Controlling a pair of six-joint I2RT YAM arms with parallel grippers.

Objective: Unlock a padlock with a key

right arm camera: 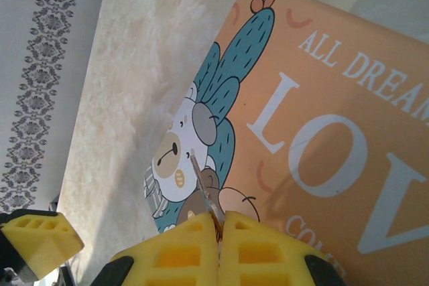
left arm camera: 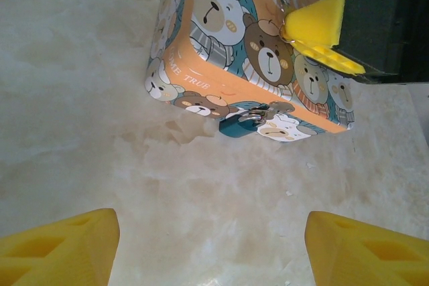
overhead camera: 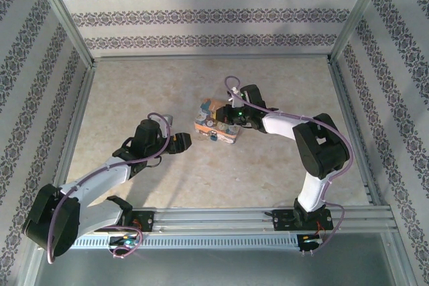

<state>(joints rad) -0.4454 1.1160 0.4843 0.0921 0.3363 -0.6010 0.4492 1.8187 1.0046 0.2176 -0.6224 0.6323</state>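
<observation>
Yellow left fingers sit spread wide, holding nothing, low over the marbled surface just short of the orange LOVE bear tin. Little teal padlock hangs off the tin's near side at the latch, and the right fingers are clenched on a thin key over the lid.

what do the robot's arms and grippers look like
The left arm and right arm both have white links joined by bulky black joints, and a looping lilac cable trails along each. The left gripper and right gripper have black bodies and yellow wedge-shaped fingers moulded with recessed pockets.
</observation>
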